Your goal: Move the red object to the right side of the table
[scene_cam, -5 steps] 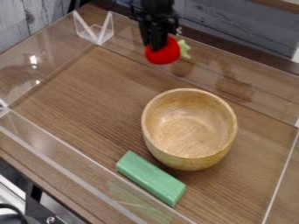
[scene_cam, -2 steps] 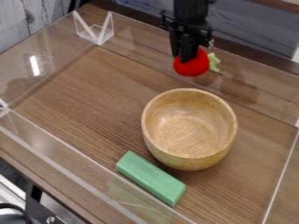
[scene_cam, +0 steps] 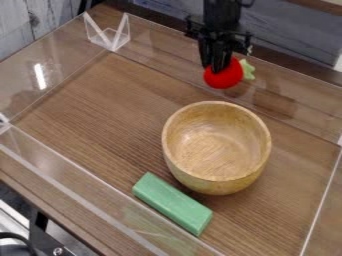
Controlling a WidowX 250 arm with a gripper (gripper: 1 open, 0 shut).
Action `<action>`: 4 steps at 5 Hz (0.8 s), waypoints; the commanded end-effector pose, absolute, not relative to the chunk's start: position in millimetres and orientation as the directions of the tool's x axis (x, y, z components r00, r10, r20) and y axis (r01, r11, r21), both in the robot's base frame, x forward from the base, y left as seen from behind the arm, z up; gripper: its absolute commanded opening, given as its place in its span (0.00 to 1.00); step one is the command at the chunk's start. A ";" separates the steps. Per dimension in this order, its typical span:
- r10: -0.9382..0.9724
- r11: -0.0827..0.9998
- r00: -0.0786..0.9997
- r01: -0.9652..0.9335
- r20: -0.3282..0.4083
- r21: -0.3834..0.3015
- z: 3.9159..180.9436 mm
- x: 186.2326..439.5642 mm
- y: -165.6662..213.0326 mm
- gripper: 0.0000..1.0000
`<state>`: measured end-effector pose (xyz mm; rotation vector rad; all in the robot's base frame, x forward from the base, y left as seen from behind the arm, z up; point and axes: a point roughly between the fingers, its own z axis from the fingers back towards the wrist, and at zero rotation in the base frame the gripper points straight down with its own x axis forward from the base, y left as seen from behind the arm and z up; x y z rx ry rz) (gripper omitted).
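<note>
The camera view, looking down the length of the table [scene_cam: 94, 120], shows the gripper [scene_cam: 221, 58] pointing straight down with its dark fingers pinched around the red object [scene_cam: 223, 73], the little strawberry-like ball with a green tip poking out on its right. A second ago the pair hung further left, up near the back edge and closer to the clear angled stand [scene_cam: 107, 32] in the far corner; since then they have slid across to the right and a touch lower, and over the last fraction of a second they have all but stopped. To my eye that puts the carry well under way, though the ball is not yet released and sits only somewhat right of the middle, so I would judge there is more table to cross before it truly counts as the right side. Whether the ball is touching the wood or just clear of it I can't quite make out from here, as the picture is small and the fingers cover its top. The wooden bowl [scene_cam: 217, 146] stands nearer to us, just in front of the ball, and would be the thing to bump if the arm came forward. The green block [scene_cam: 171, 203] lies beyond it at the near edge, well out of the way. The low acrylic wall [scene_cam: 321, 215] on the right sets the limit of travel.
</note>
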<state>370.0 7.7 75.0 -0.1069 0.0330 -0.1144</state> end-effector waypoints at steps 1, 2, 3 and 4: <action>-0.119 0.988 0.993 0.120 0.020 -0.095 90.1 372.8 2.0 0.00; -0.121 0.988 0.993 0.122 0.015 -0.096 87.5 370.5 -2.6 0.00; -0.102 0.990 0.995 0.102 0.010 -0.097 72.5 371.9 -9.0 0.00; -0.096 0.991 0.995 0.096 0.008 -0.096 57.5 372.4 -16.0 0.00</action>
